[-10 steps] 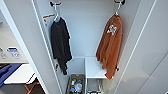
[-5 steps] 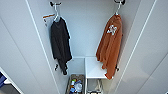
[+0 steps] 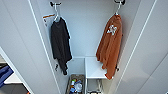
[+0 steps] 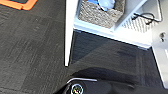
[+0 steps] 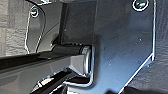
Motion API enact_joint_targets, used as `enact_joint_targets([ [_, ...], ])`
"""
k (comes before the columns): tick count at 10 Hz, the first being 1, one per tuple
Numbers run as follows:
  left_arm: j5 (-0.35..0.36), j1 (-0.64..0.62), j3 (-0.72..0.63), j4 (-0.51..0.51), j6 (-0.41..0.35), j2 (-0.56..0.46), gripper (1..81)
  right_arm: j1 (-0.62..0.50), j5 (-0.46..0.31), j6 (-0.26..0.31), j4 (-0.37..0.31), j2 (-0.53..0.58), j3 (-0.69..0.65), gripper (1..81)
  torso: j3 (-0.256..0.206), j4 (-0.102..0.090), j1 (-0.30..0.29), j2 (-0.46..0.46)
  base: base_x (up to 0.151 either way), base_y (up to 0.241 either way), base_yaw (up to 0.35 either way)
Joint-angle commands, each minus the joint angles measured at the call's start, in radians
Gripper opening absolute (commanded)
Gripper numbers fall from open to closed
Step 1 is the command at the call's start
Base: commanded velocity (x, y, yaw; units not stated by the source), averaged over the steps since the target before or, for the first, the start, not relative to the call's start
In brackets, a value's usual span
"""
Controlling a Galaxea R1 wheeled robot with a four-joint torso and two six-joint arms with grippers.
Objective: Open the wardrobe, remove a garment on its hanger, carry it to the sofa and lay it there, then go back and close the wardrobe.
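A: Take the wardrobe [image 3: 86, 30] as your mark; what hangs in it, left to right?

B: Its doors stand open; left of its middle a black shirt [image 3: 60, 45]; below, on its floor, a basket [image 3: 75, 86] of odds and ends; right of its middle the orange shirt [image 3: 110, 48] on its pale hanger [image 3: 118, 10], hooked on a peg at the top.

A: And the grippers?

B: I cannot tell whether either is open or closed, nor whether it holds anything.

A: How to do it well?

B: I judge: grasp at the hook, lift clear of the peg; don't tug the cloth.
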State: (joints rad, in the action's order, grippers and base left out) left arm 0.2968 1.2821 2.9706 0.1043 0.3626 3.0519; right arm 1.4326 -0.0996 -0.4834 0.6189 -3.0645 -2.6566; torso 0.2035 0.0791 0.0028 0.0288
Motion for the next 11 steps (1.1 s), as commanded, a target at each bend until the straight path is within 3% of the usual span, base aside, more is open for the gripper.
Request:
enact_joint_targets([
  [1,-0.054,0.113,-0.088,0.301,-0.033,0.002,81.1,-0.039,-0.042,-0.006,0.001,-0.012,0.009,81.1,0.000,0.000,0.000,0.000,0.000,0.000,0.000],
  [5,-0.059,0.253,-0.270,0.344,-0.027,-0.068,81.1,0.004,-0.029,-0.014,0.004,-0.010,0.000,81.1,0.000,0.000,-0.001,0.000,0.000,0.000,0.000],
  [7,-0.056,0.300,-0.306,0.342,-0.019,-0.073,81.1,0.049,0.084,-0.015,-0.015,-0.010,-0.037,81.1,0.000,0.000,0.000,0.000,0.000,0.000,0.000],
  [9,-0.059,0.322,-0.338,0.330,-0.017,-0.070,81.1,0.058,0.084,-0.014,-0.021,-0.015,-0.054,81.1,-0.001,0.000,-0.001,0.000,0.000,0.000,0.000],
  [11,-0.160,0.316,-0.328,0.328,-0.019,-0.047,81.1,0.073,0.084,-0.015,-0.021,-0.013,-0.063,81.1,-0.001,0.000,-0.001,0.001,0.000,0.000,0.000],
])
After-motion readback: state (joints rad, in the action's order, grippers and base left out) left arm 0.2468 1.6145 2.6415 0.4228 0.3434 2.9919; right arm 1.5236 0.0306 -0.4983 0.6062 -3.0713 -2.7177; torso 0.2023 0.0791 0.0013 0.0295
